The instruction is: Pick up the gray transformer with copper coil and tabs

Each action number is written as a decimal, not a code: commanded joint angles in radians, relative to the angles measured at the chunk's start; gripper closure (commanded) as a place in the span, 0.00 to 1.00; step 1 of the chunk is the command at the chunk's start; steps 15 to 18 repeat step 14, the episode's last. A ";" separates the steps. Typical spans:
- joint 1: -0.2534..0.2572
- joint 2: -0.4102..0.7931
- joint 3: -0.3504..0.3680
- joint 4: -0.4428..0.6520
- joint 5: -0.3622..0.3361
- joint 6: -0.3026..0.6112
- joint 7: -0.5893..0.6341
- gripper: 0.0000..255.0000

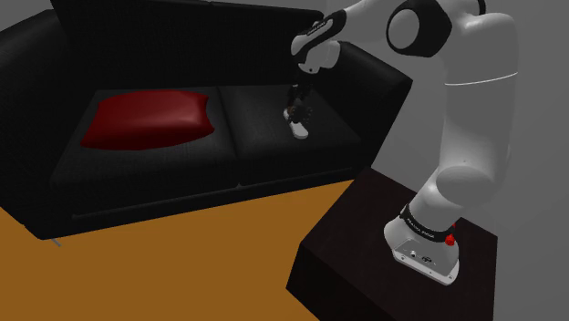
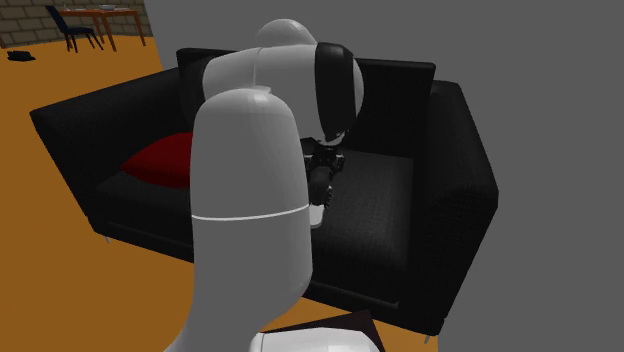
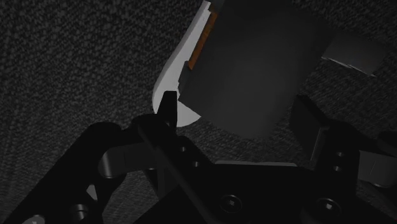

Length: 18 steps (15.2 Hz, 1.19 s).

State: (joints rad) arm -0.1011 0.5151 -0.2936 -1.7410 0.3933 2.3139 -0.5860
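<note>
The transformer (image 1: 300, 129) lies on the right seat cushion of a black sofa (image 1: 137, 187), close to the armrest (image 1: 378, 87). Through the wrist camera it shows as a rounded gray body (image 3: 254, 70) with a white tab and a thin copper strip along one edge. My black gripper (image 1: 296, 111) hangs straight down over it, open. One finger (image 3: 168, 111) stands by the white tab and the other finger (image 3: 312, 124) by the far side of the body, so the part sits between them. From the second exterior view the gripper (image 2: 320, 195) is just above the pale transformer (image 2: 316, 214).
A dark red cushion (image 1: 150, 120) rests on the sofa's left seat. The sofa's backrest and the armrest close in behind and beside the hand. Orange floor (image 1: 182, 264) runs in front, and my dark stand (image 1: 356, 246) is at lower right. A table and chair (image 2: 90, 20) stand far off.
</note>
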 commanded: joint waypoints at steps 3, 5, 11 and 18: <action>0.006 -0.029 -0.010 0.011 -0.017 -0.038 0.016 1.00; 0.008 -0.042 -0.014 0.018 -0.025 -0.058 0.023 1.00; 0.014 -0.080 -0.025 0.045 -0.048 -0.119 0.045 1.00; 0.015 -0.086 -0.027 0.051 -0.053 -0.131 0.050 1.00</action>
